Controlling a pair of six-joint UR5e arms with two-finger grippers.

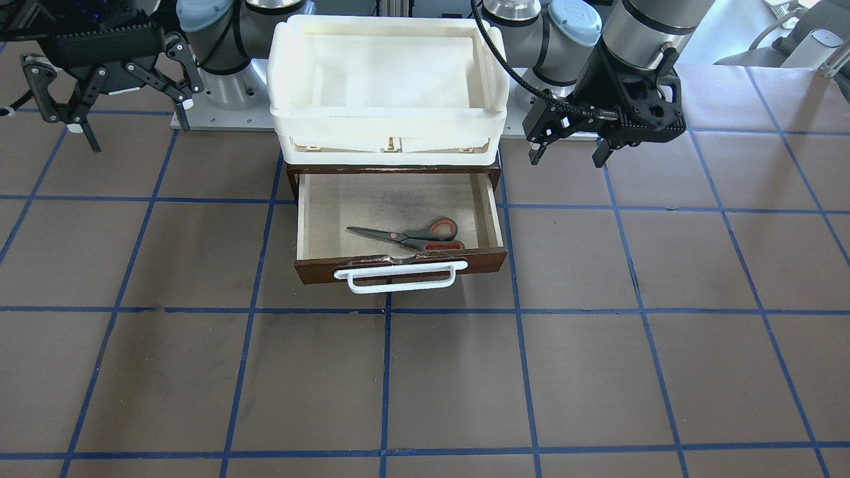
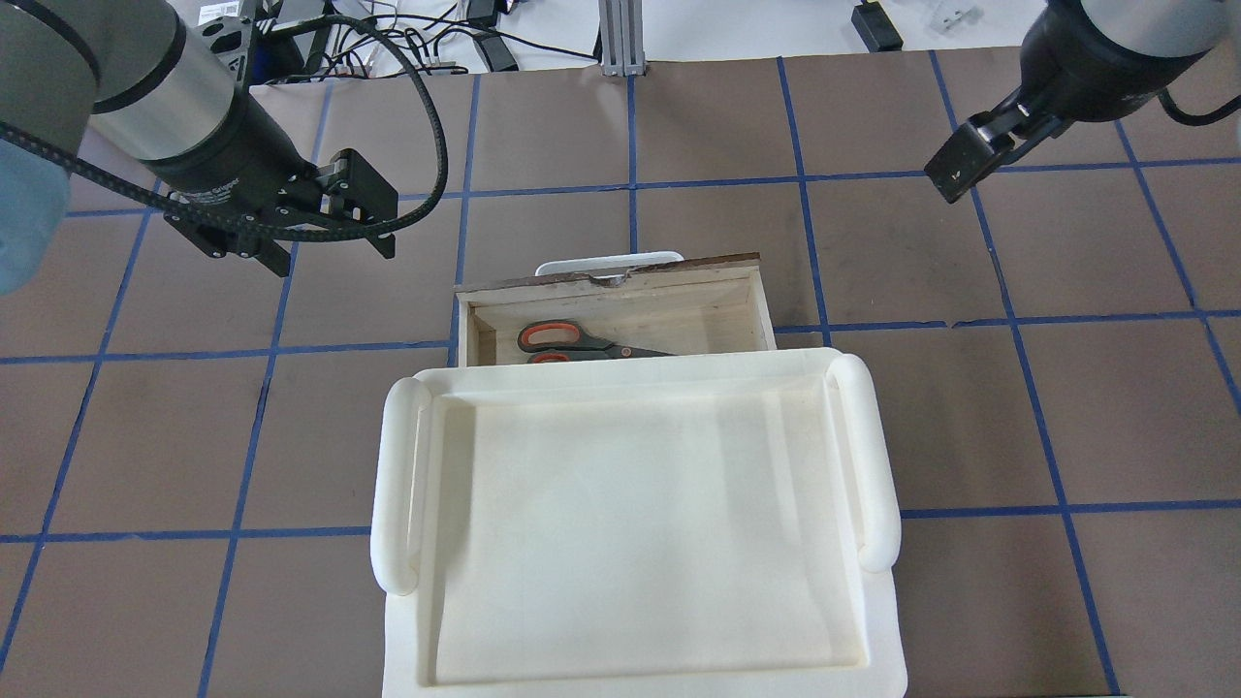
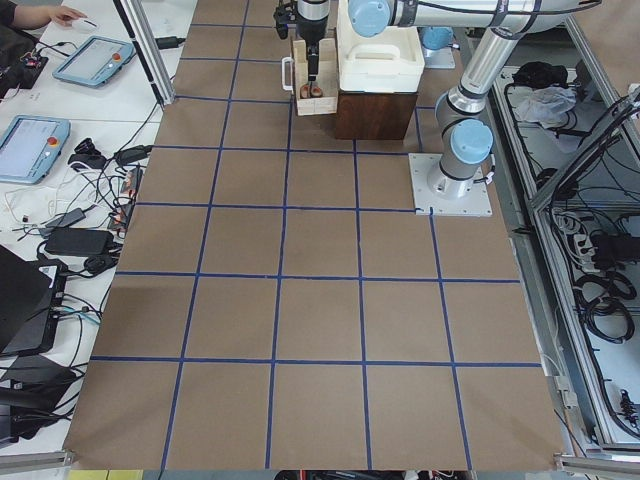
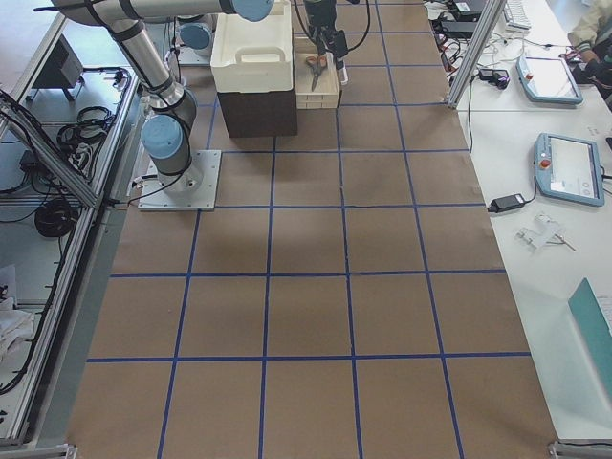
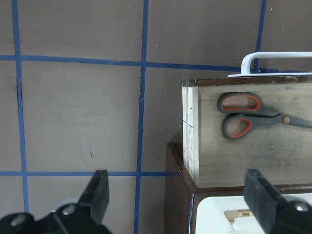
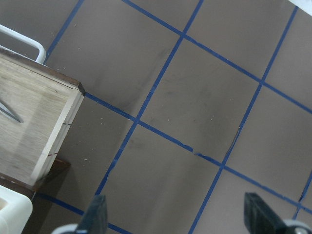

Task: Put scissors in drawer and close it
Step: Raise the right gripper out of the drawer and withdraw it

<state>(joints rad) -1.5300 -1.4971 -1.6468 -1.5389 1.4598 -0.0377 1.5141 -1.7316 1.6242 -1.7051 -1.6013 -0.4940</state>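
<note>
Scissors (image 1: 408, 237): we see them lying flat inside the drawer (image 1: 319, 269), near its front wall.
Drawer: pulled out.
Left gripper (image 1: 568, 158): jaws spread, empty, beside the drawer.
Right gripper (image 6: 178, 217): jaws spread, empty.

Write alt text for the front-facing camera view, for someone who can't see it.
The scissors lie flat inside the open drawer, which sticks out below a cream-white tray. The left gripper and right gripper hang open and empty on either side.
</note>
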